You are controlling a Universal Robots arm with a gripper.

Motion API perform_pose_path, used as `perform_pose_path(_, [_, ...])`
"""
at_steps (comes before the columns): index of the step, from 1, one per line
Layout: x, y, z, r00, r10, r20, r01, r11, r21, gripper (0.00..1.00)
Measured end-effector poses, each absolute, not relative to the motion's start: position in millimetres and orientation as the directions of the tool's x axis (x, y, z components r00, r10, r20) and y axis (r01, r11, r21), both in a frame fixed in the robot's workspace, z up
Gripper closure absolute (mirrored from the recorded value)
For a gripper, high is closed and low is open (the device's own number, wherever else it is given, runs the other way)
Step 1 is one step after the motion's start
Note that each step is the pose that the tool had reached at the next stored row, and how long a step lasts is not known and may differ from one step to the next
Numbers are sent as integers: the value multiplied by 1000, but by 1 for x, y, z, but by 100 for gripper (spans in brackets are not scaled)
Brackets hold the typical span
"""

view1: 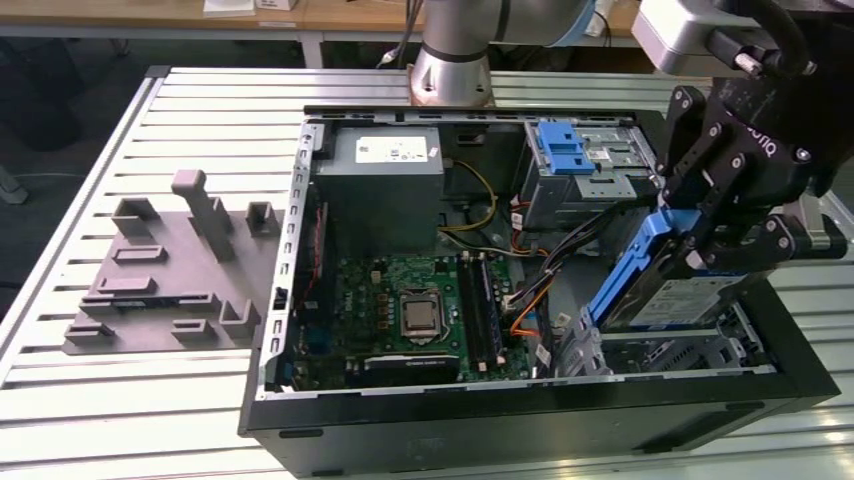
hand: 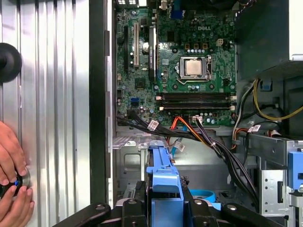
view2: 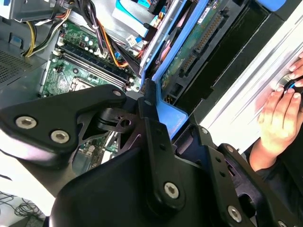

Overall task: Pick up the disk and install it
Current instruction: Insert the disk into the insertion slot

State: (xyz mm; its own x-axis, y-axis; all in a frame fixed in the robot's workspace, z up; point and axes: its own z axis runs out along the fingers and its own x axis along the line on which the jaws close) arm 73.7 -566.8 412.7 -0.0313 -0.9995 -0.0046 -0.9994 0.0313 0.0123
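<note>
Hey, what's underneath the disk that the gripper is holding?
A silver drive bay in the computer case sits below the disk, which the gripper holds tilted. The bay's floor directly beneath the disk is hidden.

I see open PC case (view1: 534,412) on slatted table (view1: 80,400), mobo (view1: 387,290) w/ bare CPU (view1: 420,313) inside. Grey PSU box (view1: 380,195) near cage w/ blue latch (view1: 561,148). Grey fixture (view1: 167,270) lies on table, exterior view's left of case.

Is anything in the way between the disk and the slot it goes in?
Nothing visible is. The gripper holds the disk tilted, its lower end at the open bay. Black cables run close by on the exterior view's left.
</note>
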Motion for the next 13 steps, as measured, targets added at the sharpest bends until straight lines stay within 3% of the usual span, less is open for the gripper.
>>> perform_pose_path(13, [74, -567, 406, -31, -999, -6, -999, 31, 12, 64])
